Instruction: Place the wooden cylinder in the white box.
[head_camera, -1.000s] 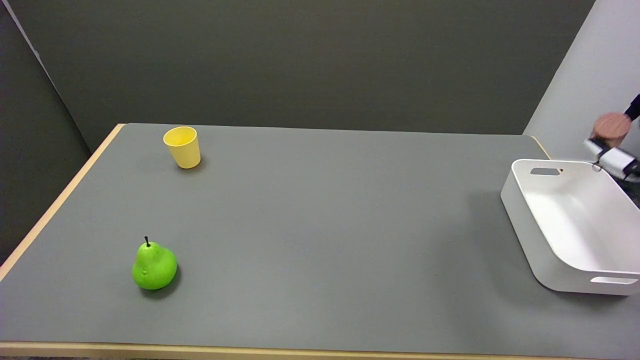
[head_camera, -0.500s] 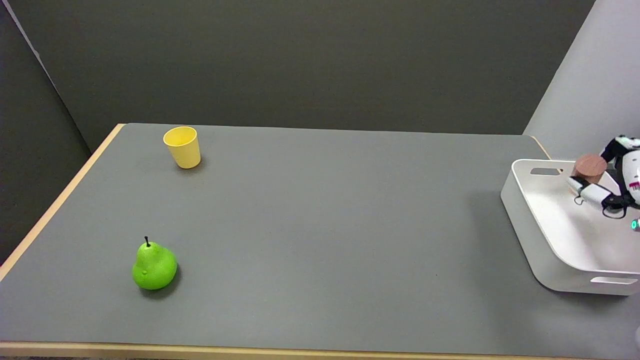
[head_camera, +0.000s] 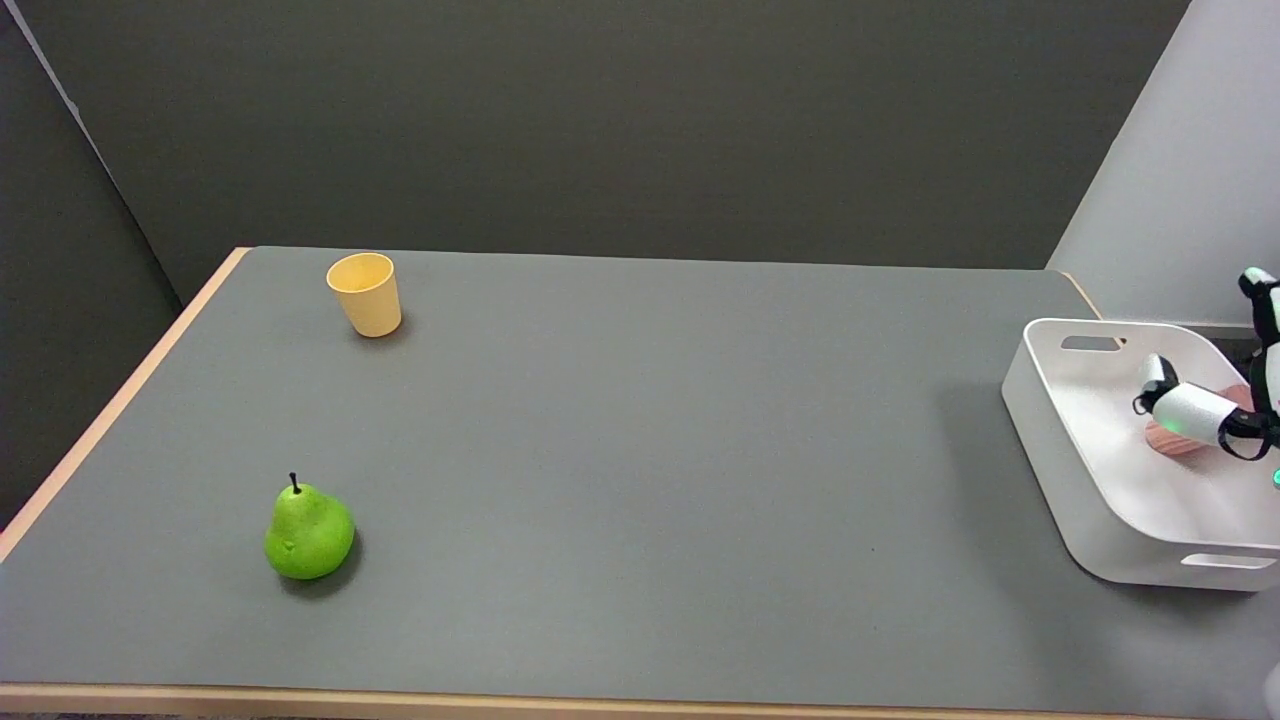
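At the right edge of the scene, the robot hand (head_camera: 1215, 410) reaches down into the white box (head_camera: 1080, 500), which sits on the grey worktop (head_camera: 640, 480) at its right side. The wooden cylinder (head_camera: 1180, 438) is inside the box, low against its floor toward the far end, with a white finger (head_camera: 1190, 412) lying across its top. Only part of the cylinder shows beneath that finger, and most of the hand is cut off by the picture's edge, so I cannot tell whether the fingers clamp the cylinder or merely lie over it. A yellow cup (head_camera: 365, 293) stands upright on the far left of the worktop. A green pear (head_camera: 308, 532) with a dark stem stands nearer on the left, well apart from the cup and the box.
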